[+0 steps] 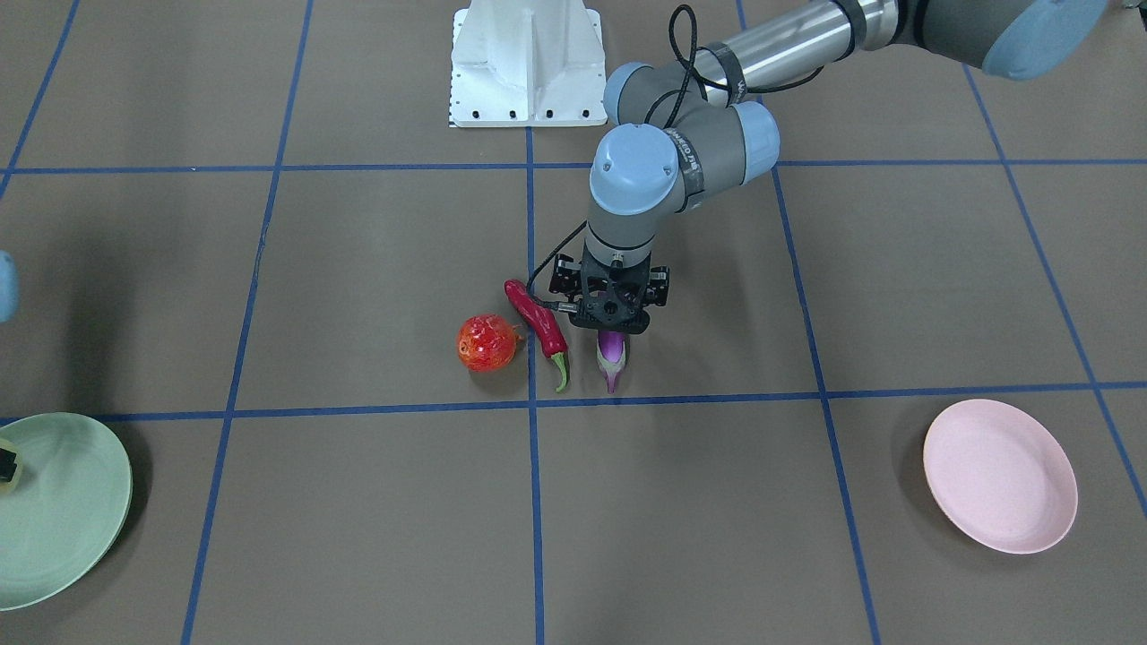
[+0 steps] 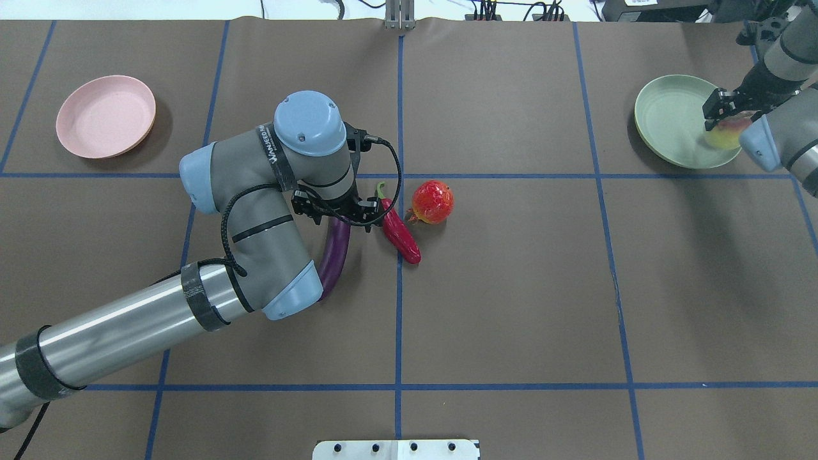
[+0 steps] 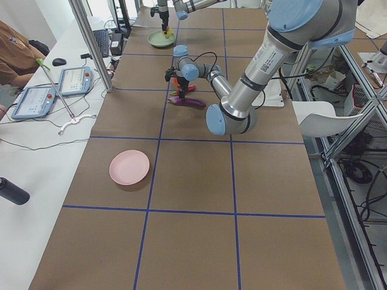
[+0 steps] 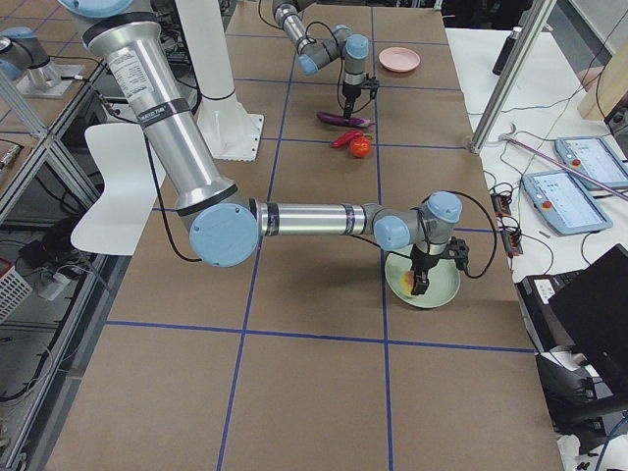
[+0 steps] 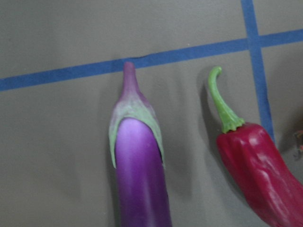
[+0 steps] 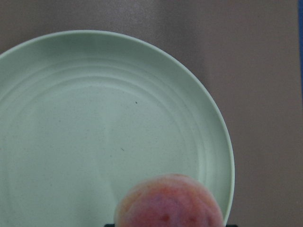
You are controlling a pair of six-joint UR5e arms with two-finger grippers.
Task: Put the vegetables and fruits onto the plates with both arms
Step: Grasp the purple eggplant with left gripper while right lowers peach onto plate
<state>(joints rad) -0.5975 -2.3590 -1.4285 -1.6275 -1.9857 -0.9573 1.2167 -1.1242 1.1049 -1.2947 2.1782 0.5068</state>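
Observation:
My left gripper (image 1: 612, 324) points straight down over the purple eggplant (image 1: 612, 354), just behind its green cap, and looks open with the jaws on either side. The eggplant lies on the table and also shows in the left wrist view (image 5: 139, 165). The red chili (image 1: 538, 324) lies right beside it, and the bumpy red-orange fruit (image 1: 487, 343) sits beyond the chili. My right gripper (image 2: 722, 116) is over the mint green plate (image 2: 671, 121), shut on the peach (image 2: 725, 135), which shows low over the plate's rim in the right wrist view (image 6: 168, 201). The pink plate (image 2: 105, 116) holds nothing.
The white base block (image 1: 524, 63) stands at the robot's side of the table. Blue tape lines grid the brown table. Monitors, cables and a person are beside the table's far edge (image 3: 36, 90).

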